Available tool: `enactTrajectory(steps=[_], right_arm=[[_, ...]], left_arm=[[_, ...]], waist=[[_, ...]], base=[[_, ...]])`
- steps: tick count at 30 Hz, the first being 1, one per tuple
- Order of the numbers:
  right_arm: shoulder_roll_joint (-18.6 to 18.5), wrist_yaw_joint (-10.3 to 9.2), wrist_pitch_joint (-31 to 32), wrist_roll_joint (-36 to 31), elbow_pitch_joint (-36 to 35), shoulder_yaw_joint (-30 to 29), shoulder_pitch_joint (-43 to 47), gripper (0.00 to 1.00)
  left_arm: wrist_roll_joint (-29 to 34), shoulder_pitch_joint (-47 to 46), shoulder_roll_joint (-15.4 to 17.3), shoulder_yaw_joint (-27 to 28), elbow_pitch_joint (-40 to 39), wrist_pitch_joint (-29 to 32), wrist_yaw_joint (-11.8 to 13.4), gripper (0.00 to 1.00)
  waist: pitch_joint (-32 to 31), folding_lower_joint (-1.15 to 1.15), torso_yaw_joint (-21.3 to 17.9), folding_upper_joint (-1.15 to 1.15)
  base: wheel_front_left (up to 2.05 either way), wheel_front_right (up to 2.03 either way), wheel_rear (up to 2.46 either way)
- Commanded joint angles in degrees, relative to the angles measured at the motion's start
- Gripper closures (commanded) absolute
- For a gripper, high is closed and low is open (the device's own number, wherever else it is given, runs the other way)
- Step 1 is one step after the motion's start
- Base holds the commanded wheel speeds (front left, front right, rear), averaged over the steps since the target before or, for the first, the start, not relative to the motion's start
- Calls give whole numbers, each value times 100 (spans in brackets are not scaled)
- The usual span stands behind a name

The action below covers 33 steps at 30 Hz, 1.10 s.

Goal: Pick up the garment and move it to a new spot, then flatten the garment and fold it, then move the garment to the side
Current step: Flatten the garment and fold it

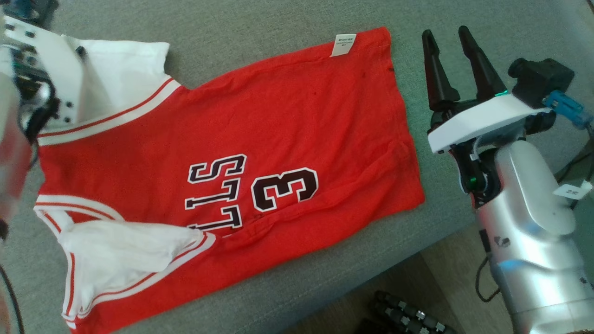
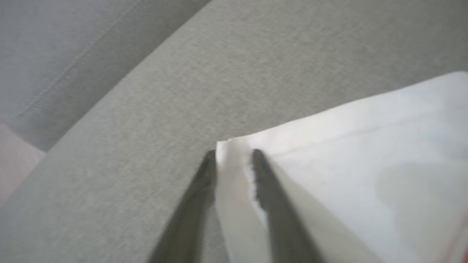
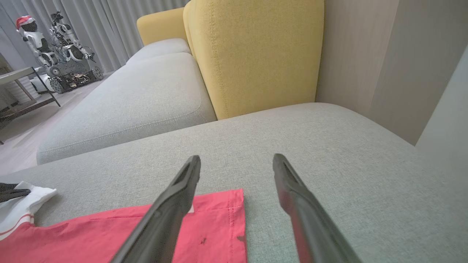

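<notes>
Clearly, the red garment [image 1: 278, 120] lies spread almost flat on the grey sofa cushion [image 1: 260, 23]. It takes up the left and middle of the head view, with its dark lettering and the number 3 face up and turned sideways. We see its white upper sleeve [image 1: 125, 65] at the upper left of that frame and its white lower sleeve [image 1: 120, 253] crumpled at the lower left. A small white label [image 1: 343, 45] sticks out from the hem at the top centre.

We find the left tool [image 2: 233, 155] at the upper sleeve. In the left wrist view its two dark fingers [image 2: 272, 204] stand one on each side of the sleeve's corner, with a strip of white cloth between them. We cannot tell whether they pinch the cloth or merely straddle it.

The right tool [image 1: 448, 44] sits at the upper right of the head view, just beside the garment's hem and apart from it. It is released, its fingers spread wide with nothing between them. In the right wrist view the garment's red corner lies at the lower centre, beneath the finger on the frame's left, while the other finger is over bare cushion.

Further out, we note a yellow backrest [image 3: 256, 54] at the top of the right wrist view and wooden floor [image 1: 445, 269] at the lower right of the head view.
</notes>
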Motion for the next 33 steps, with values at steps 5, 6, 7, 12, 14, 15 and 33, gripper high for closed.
enactTrajectory(steps=[5,6,7,12,14,15,33], right_arm=[[-151,-5,-54,-5,-19,-108,-178,0],[-169,-5,-50,-11,8,-145,-188,0],[-181,-5,-43,-3,34,-182,-196,0],[-295,-5,100,127,153,-334,-258,0],[-373,-5,202,150,209,-387,-294,0],[-415,-5,273,162,253,-417,-316,0],[-928,-5,1270,133,1505,-509,-795,0]], left_arm=[[-531,-194,96,-15,-129,3,3,100],[-562,-207,92,-15,-127,-84,3,100],[-602,-213,80,7,-121,-191,3,100],[-735,-192,-37,173,-142,-870,55,100],[-885,-158,-142,293,-213,-1092,55,100],[-970,-145,-190,362,-254,-1181,55,100],[-1124,284,-265,223,-1712,-1418,112,100]], waist=[[-94,0,117,0],[-119,0,156,0],[-147,0,196,0],[-263,0,463,0],[-281,0,603,0],[-285,0,675,0],[-159,0,1487,0]], base=[[0,0,0],[0,0,0],[0,0,0],[0,0,0],[0,0,0],[0,0,0],[0,0,0]])
